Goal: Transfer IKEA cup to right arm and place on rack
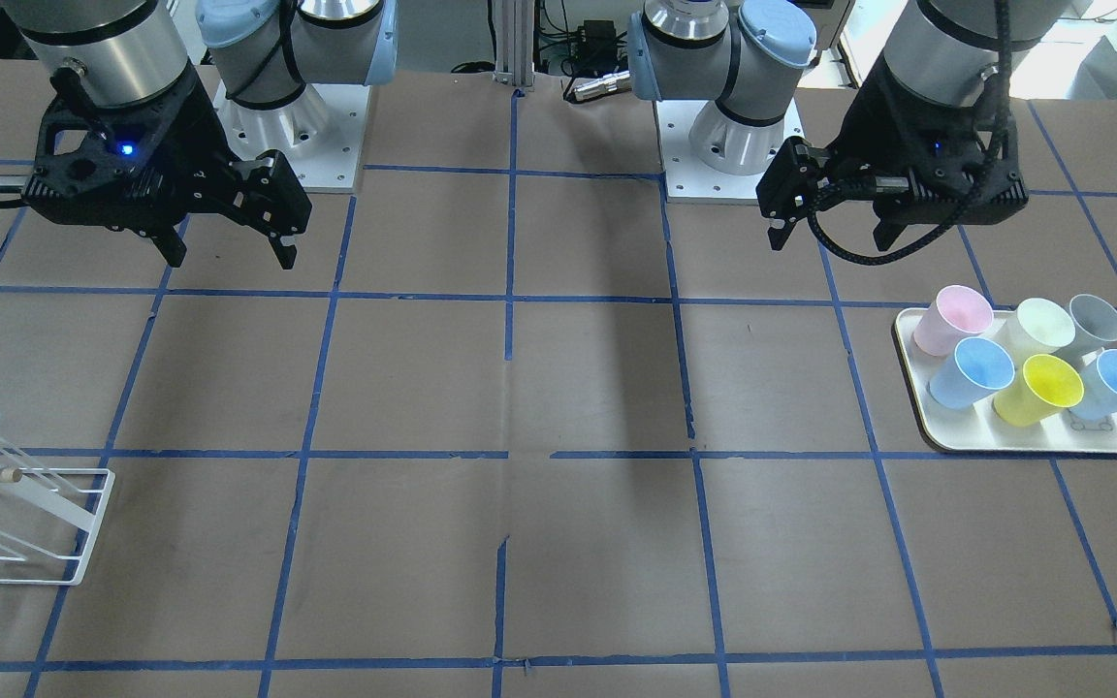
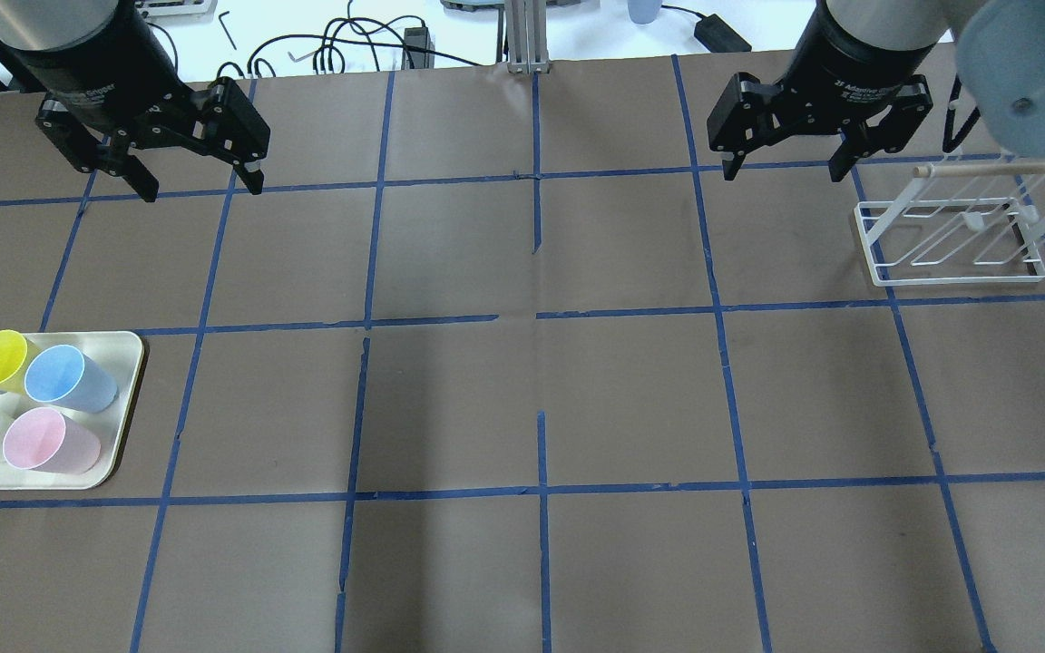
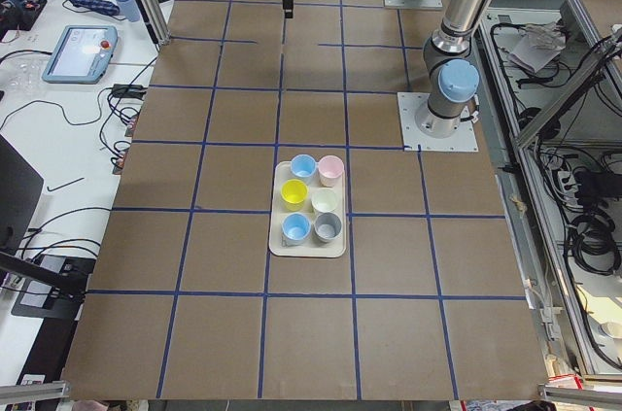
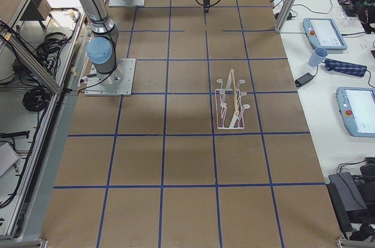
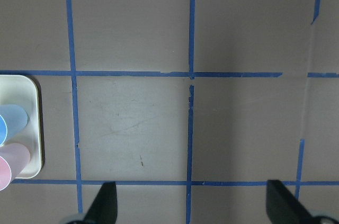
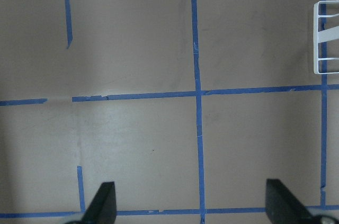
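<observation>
- Brown paper crossed with blue tape covers the table (image 2: 631, 399). Both arms hang over it on the robot's side, and neither touches anything.
- The left arm (image 1: 941, 48) is the one with a thick braided black cable looping under its wrist. Its wrist points straight down.
- The left gripper (image 2: 203, 189) is held up off the paper. Its two black fingers are spread wide with nothing between them.
- The right arm (image 1: 103, 44) takes the same pose on the other side, wrist down. The right gripper (image 2: 785, 172) is raised above the table, its fingers just as far apart and also empty.
- Each wrist camera shows two dark fingertips at the bottom corners, with bare paper between them.
- The yellow cup (image 1: 1038, 390) stands upright, mouth up, on the cream tray (image 1: 1034, 448). The tray is at the left arm's end of the table, well apart from the left gripper.
- The yellow cup is in the tray's row on the operators' side, between the two blue cups (image 1: 971, 373) and close against them.
- The row nearer the robot holds a pink cup (image 1: 951, 320), a pale cream cup (image 1: 1034, 328) and a grey cup (image 1: 1095, 322).
- The white wire rack (image 2: 949, 245), with its pale wooden rod (image 2: 1003, 167) across the top, stands at the opposite end of the table. It is well apart from the right gripper.
</observation>
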